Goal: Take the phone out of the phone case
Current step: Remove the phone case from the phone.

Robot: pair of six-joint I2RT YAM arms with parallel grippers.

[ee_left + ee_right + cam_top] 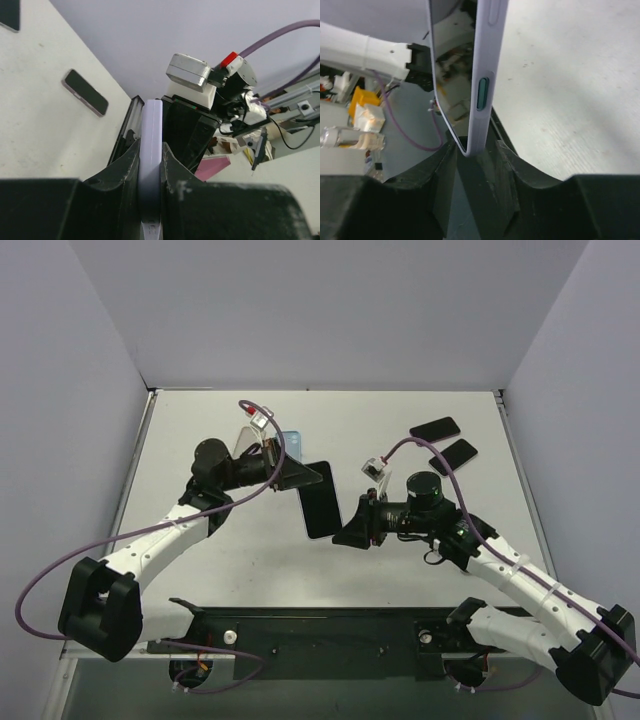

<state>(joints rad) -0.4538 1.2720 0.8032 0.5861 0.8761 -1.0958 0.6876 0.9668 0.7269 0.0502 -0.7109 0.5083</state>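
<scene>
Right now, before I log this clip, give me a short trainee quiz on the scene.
1. True or false: the left gripper is open and empty.
2. How many spare phones lie loose at the far right? A one, B two, C four.
3. What colour is the case on the phone between the arms?
Key: 1 false, it is shut on the phone's edge. 2 B. 3 lavender.
</scene>
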